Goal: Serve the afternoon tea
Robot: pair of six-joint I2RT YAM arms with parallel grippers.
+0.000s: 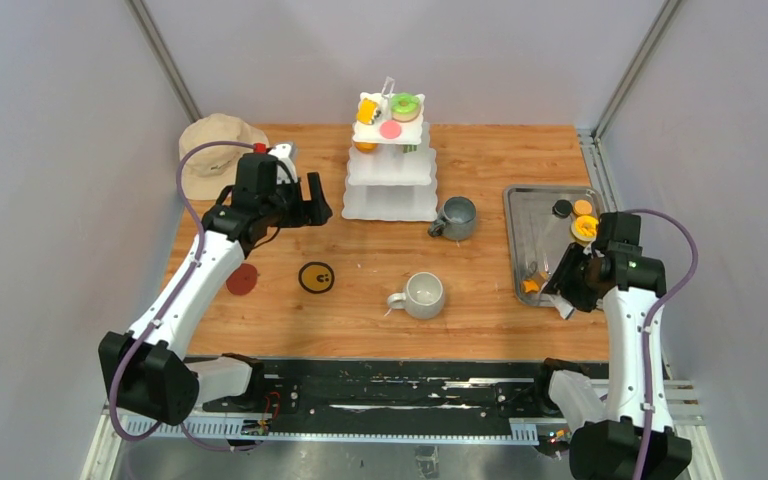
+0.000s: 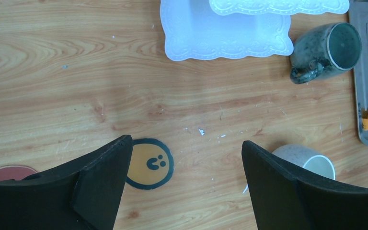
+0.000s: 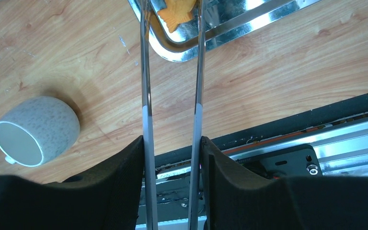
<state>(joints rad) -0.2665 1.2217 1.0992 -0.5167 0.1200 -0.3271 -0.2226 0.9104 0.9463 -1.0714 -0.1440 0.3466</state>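
Setting: grey walls enclose a wooden counter [image 1: 480,290]; a steel tray [image 1: 535,215] lies at its right side and a beige hat [image 1: 215,150] at the far left.
Stand: the white three-tier stand [image 1: 391,185] is at the far middle. Its top tier carries a green-pink donut [image 1: 405,105], a yellow piece [image 1: 367,110] and a pink disc [image 1: 391,129]; an orange piece [image 1: 365,146] shows on the tier below. The bottom tier looks bare.
Mugs: a dark mug [image 1: 455,217] sits just beside the stand's base; a pale mug [image 1: 422,295] stands nearer, upright.
Coasters: the yellow smiley coaster [image 1: 316,277] and the red coaster [image 1: 242,279] carry nothing.
Right tool [image 3: 172,153]: clamped on metal tongs [image 3: 146,96], whose blades reach into the tray's near left corner on either side of an orange fish pastry [image 3: 175,14]. Whether they pinch it, I cannot tell.
Left tool [image 2: 187,163]: jaws wide apart, nothing between them, above the counter left of the stand.
Step in hand: probably picking the fish pastry from the tray for the stand.
Next move calls for: a firm squeeze, a lift clear of the tray rim, and a path that misses both mugs.
Pastry look: small, flat and glossy with moulded fins; it probably slips easily between smooth blades.
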